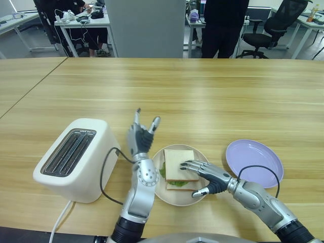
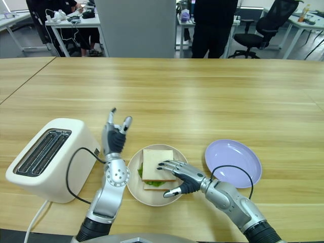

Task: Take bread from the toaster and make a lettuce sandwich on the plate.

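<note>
- The long light-wood table (image 1: pixel 202 91) carries everything.
- A cream, rounded two-slot toaster (image 1: pixel 76 157) sits at 9 o'clock from the sandwich plate, with a white cord (image 1: pixel 61 223) trailing off its near end. From this angle I can see that no bread is in the slots.
- A shallow, round lavender plate (image 1: pixel 253 162) lies at 3 o'clock from the sandwich plate, just beside it.
- A round, cream-coloured plate (image 2: pixel 135 188) lies between the toaster and the lavender plate.
- A sandwich of square white bread slices (image 1: pixel 177 162) rests on the cream plate.
- The left hand (image 1: pixel 139 139) stands upright at 10 o'clock from the cream plate, in the gap before the toaster. Its fingers are apart and pointing up, and it holds nothing.
- The right hand (image 1: pixel 210 177) comes in from 4 o'clock. Its fingers (image 2: pixel 169 166) are stretched out and spread flat on the top slice, covering the sandwich's right side.
- Green lettuce (image 1: pixel 163 169) peeks out at the sandwich's 9 o'clock edge.
</note>
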{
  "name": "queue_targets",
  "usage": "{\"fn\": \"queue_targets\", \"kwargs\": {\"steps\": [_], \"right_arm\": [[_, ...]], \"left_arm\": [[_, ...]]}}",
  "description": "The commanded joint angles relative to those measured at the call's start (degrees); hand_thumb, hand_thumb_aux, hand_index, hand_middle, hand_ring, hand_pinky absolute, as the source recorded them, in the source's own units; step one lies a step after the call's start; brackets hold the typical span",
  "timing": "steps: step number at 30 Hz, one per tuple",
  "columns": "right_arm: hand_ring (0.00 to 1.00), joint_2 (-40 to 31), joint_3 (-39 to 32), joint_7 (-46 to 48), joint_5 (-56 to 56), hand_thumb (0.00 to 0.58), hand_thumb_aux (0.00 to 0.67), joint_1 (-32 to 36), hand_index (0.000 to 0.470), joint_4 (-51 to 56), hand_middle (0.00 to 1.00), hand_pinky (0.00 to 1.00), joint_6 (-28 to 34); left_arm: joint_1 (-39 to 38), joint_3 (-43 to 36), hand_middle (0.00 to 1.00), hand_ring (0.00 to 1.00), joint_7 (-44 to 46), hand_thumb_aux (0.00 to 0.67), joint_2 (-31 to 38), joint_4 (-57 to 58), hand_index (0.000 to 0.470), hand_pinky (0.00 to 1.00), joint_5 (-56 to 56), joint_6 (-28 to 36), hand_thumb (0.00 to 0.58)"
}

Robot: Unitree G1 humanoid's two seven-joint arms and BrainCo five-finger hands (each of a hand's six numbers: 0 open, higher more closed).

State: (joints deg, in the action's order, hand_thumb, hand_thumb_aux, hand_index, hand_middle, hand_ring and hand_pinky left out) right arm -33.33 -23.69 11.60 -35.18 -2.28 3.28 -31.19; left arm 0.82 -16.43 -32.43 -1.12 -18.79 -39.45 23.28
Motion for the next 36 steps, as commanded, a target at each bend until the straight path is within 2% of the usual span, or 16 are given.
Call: {"fn": "queue_targets", "kwargs": {"steps": [1,3,5,6,7,10,12,16,17,18,19,23,26,30,35,36], "right_arm": [[0.00,-1.0,-1.2,1.9,-1.9,0.000,0.000,-0.8,0.000,3.5,0.00,0.00,1.2],[0.00,-0.9,-1.0,1.8,-1.7,0.000,0.000,-0.9,0.000,3.2,0.00,0.00,1.3],[0.00,-0.6,-0.5,1.9,-0.6,0.000,0.000,-0.9,0.000,2.2,0.00,0.00,1.4],[0.00,-0.4,-0.1,2.2,0.2,0.000,0.000,-0.7,0.000,1.5,0.00,0.00,1.5],[0.00,-0.2,0.2,2.7,1.6,0.000,0.000,-0.6,0.000,0.5,0.00,0.00,1.7],[0.00,1.4,1.7,5.8,8.3,0.000,0.000,-0.5,0.000,-3.8,0.00,0.00,4.2],[0.00,3.5,3.1,10.7,17.6,0.000,0.000,-0.5,0.000,-7.7,0.00,0.00,10.6],[0.00,8.7,8.9,17.8,39.9,0.000,0.000,1.8,0.000,-15.3,0.00,0.00,28.6],[0.00,9.5,10.4,18.9,44.3,0.000,0.000,2.4,0.000,-16.7,0.00,0.00,32.2],[0.00,10.3,12.0,19.5,48.4,0.000,0.000,3.1,0.000,-17.9,0.00,0.00,35.0],[0.00,10.9,13.4,20.3,52.1,0.000,0.000,3.5,0.000,-18.8,0.00,0.00,37.4],[0.00,8.6,15.2,28.1,64.5,0.000,0.000,2.0,0.000,-23.2,0.00,0.00,46.5],[0.00,4.8,13.5,34.1,67.9,0.000,0.000,-1.5,0.000,-26.1,0.00,0.00,49.9],[0.00,0.8,10.4,38.8,66.5,0.000,0.000,-6.4,0.000,-28.1,0.00,0.00,50.2],[0.00,-1.5,8.5,41.2,66.2,0.000,0.000,-9.5,0.000,-28.9,0.00,0.00,50.8],[0.34,-1.6,8.3,41.4,66.0,0.580,0.670,-10.1,0.460,-29.2,0.34,0.34,50.7]], "left_arm": [[-0.2,0.9,1.00,1.00,-0.8,0.000,0.1,-5.1,0.000,1.00,-6.2,1.0,0.000],[-0.9,0.6,1.00,1.00,-0.2,0.000,-0.3,-6.2,0.000,1.00,-6.6,-0.2,0.000],[-1.8,0.0,0.56,0.56,0.9,0.000,-0.5,-6.5,0.000,0.56,-5.6,-1.8,0.000],[-2.5,0.1,0.39,0.39,1.5,0.000,-0.7,-6.5,0.000,0.39,-4.5,-2.9,0.000],[-3.2,0.1,0.29,0.29,2.1,0.000,-0.7,-6.4,0.000,0.29,-3.1,-4.3,0.000],[-5.9,0.7,0.25,0.25,4.0,0.000,-0.3,-7.0,0.000,0.25,1.2,-9.4,0.000],[-8.2,1.1,0.25,0.25,6.1,0.000,0.5,-8.7,0.000,0.25,4.3,-13.0,0.000],[-13.9,2.0,0.25,0.25,14.0,0.000,1.7,-12.8,0.000,0.25,17.0,-19.7,0.000],[-15.2,2.8,0.20,0.20,15.9,0.000,1.9,-13.5,0.000,0.20,20.9,-21.5,0.000],[-16.9,3.5,0.20,0.20,18.9,0.000,2.2,-14.4,0.000,0.20,26.1,-22.6,0.000],[-18.4,4.6,0.02,0.02,21.0,0.000,2.3,-15.2,0.000,0.02,30.3,-23.7,0.000],[-26.1,6.4,0.00,0.00,30.6,0.000,6.6,-20.2,0.000,0.00,42.5,-28.1,0.000],[-33.4,4.4,0.00,0.00,37.9,0.000,12.7,-24.2,0.000,0.00,46.3,-29.5,0.000],[-46.0,-0.4,0.00,0.00,47.2,0.000,23.5,-26.2,0.000,0.00,44.8,-32.9,0.000],[-54.6,-0.2,0.00,0.00,50.8,0.000,29.8,-21.4,0.000,0.00,42.7,-35.3,0.000],[-55.5,0.1,0.24,0.24,51.1,0.670,30.2,-20.4,0.460,0.24,43.2,-35.6,0.580]]}}
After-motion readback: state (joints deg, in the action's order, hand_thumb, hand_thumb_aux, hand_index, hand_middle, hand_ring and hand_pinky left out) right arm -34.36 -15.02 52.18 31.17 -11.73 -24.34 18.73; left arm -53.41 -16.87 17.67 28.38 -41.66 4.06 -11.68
